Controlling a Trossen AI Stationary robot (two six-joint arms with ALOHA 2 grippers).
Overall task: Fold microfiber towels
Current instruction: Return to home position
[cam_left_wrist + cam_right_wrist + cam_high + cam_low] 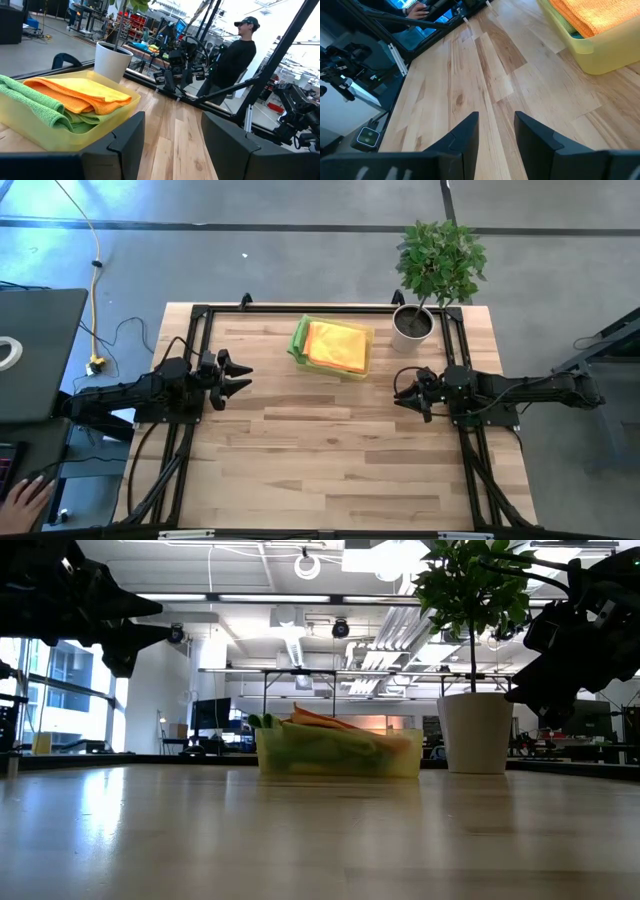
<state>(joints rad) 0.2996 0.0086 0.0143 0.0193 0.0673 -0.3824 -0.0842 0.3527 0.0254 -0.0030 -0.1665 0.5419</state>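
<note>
Where the tabletop (330, 460) nears its far edge, middle: tray (347, 373), long axis left to right, holding the folded towels (336, 345), orange on top, green beneath.
Left gripper (243, 378): left side, above the wood, fingers apart, empty.
Right gripper (403, 393): right side, fingers apart, empty, near the pot plant (412, 323).
Stack lies far and inward of both grippers, the right gripper slightly nearer.
Judgement: folding looks complete. The arms need only draw back clear of the tray.

No legible text, labels or numbers anywhere.
</note>
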